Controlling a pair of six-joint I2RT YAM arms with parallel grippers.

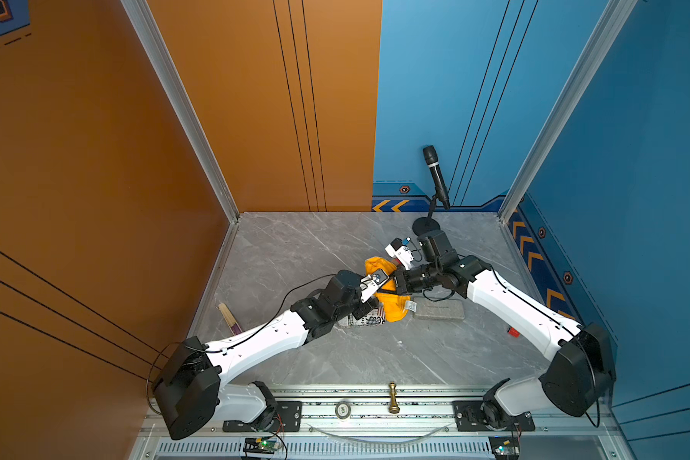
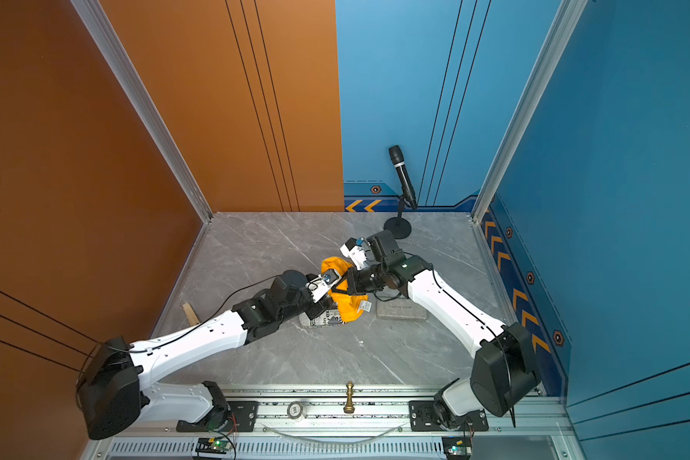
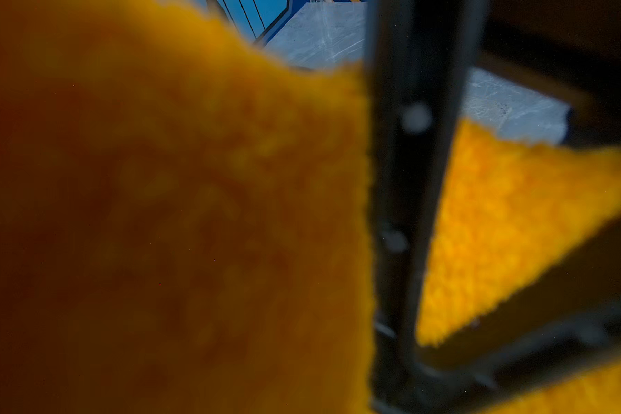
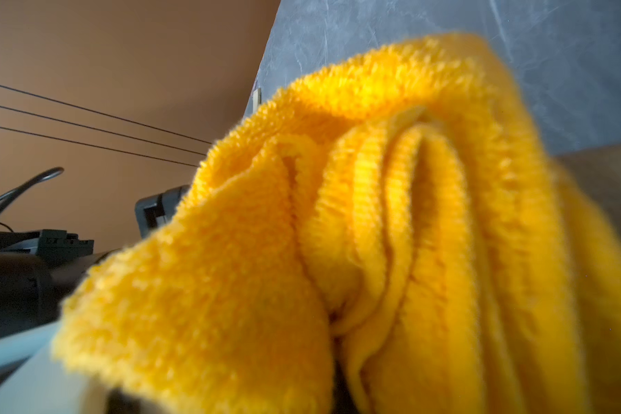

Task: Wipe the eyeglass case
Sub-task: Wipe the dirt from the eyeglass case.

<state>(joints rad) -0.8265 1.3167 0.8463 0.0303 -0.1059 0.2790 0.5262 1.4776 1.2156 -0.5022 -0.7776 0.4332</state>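
The eyeglass case [image 1: 355,321] is at my left gripper [image 1: 263,338], mostly hidden by the cloth [image 1: 391,308]. I judge it a light, stiff, slick shell that would skid when rubbed, best pinned across its narrow width. My right hand [image 1: 396,280] is clamped on the cloth; my left hand [image 1: 369,308] is closed well above the worktop, pinching what I cannot tell.

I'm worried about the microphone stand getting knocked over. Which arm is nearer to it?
Right. The right arm has its wrist just beside the microphone stand base; the left arm lies farther off, beyond the yellow cloth.
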